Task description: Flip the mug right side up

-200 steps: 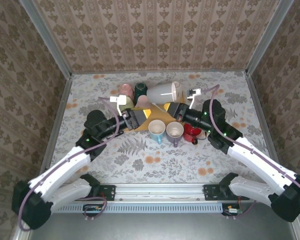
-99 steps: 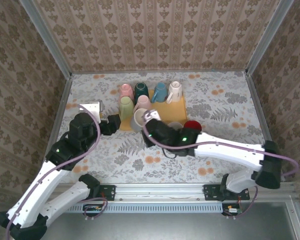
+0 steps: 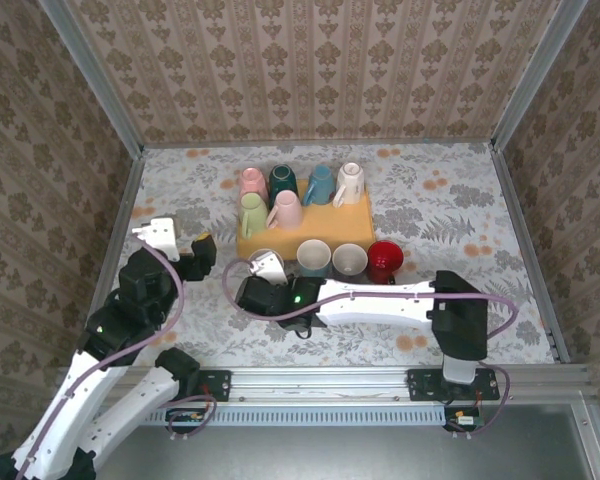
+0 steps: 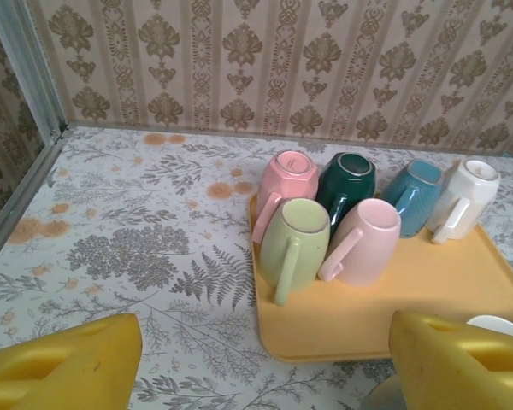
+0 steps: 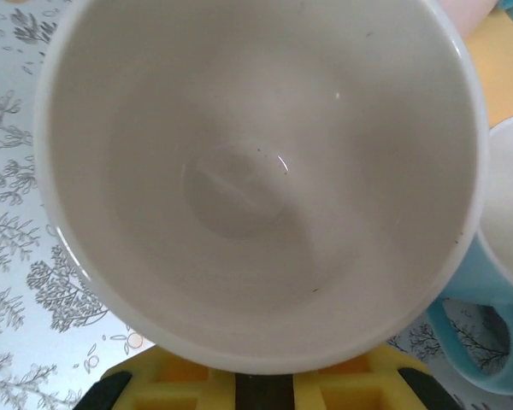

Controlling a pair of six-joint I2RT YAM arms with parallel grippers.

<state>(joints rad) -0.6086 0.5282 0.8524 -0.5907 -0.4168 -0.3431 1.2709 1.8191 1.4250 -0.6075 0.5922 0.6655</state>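
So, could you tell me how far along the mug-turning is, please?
Done: three mugs stand upright before the tray: blue, pale, red. In hand: the right pincer is shut on a white mug, its mouth facing the wrist camera. Remaining: six mugs sit upside down on the tray; the left pincer is open.

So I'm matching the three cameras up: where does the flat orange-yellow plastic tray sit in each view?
Top external: the flat orange-yellow plastic tray lies mid-picture, just above centre.
Left wrist: it takes up the lower right half.
Right wrist: a slice shows in the top-right corner, past the rim of the white mug.
Shared landmark: the pale pink upturned mug on the tray's near side, probably the pink sliver at the right wrist view's top edge.
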